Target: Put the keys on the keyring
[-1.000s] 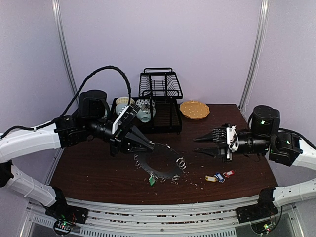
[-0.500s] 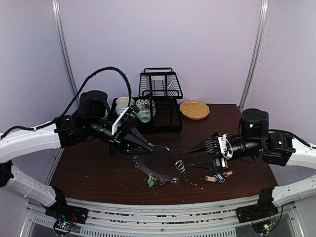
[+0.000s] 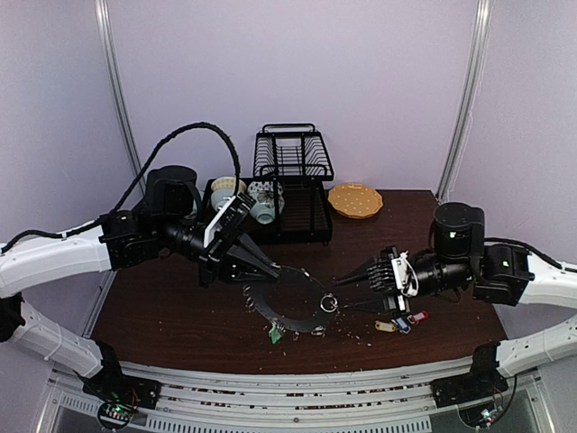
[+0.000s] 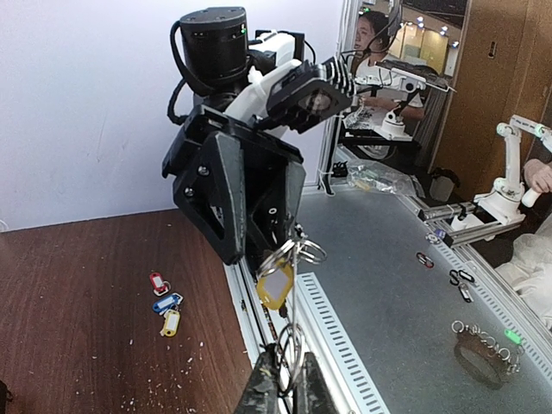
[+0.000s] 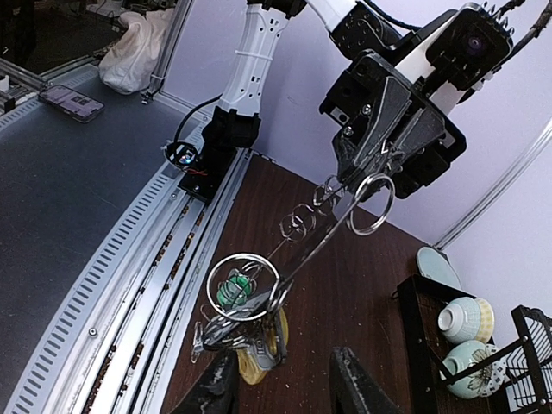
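Note:
The dark keyring (image 3: 287, 305) hangs tilted over the table, and my left gripper (image 3: 273, 268) is shut on its far-left rim. In the left wrist view its fingertips (image 4: 261, 390) pinch that rim beside a split ring (image 4: 290, 347). My right gripper (image 3: 343, 290) is open at the keyring's right edge. A yellow-tagged key (image 5: 259, 355) hangs from a split ring there, next to its left finger (image 5: 216, 390). A green-tagged key (image 3: 276, 331) hangs at the near edge. Yellow, blue and red keys (image 3: 398, 322) lie loose on the table to the right.
A black dish rack (image 3: 294, 171) with bowls (image 3: 261, 206) stands at the back. An orange scalloped plate (image 3: 354, 199) sits to its right. Crumbs (image 3: 353, 335) are scattered near the table's front edge, which drops onto a metal rail (image 3: 297, 383).
My right gripper has moved left to the keyring's right edge and its jaws have opened wider. The left arm and the keyring have stayed almost still.

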